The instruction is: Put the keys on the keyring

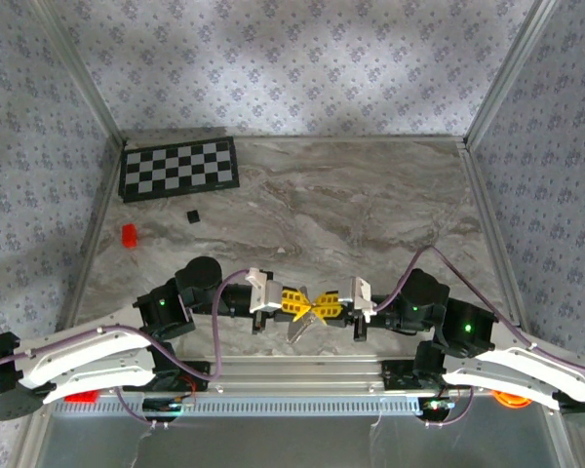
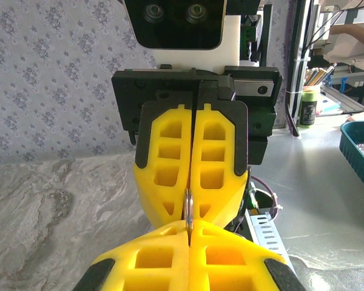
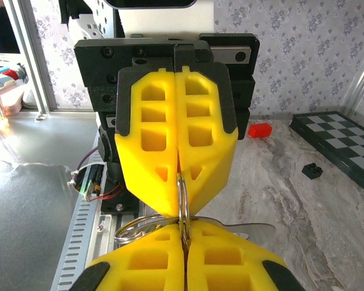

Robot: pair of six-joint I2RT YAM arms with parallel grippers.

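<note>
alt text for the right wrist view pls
Two yellow-fingered claws meet tip to tip, the right claw at the bottom and the left claw at the top, both shut on a metal keyring held edge-on between them. A silver key sticks out to the right; a red block, black cube and checkerboard lie behind.

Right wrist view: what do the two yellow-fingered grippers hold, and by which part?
Both the left gripper and the right gripper pinch the thin silvery metal keyring by its rim, from opposite sides.
</note>
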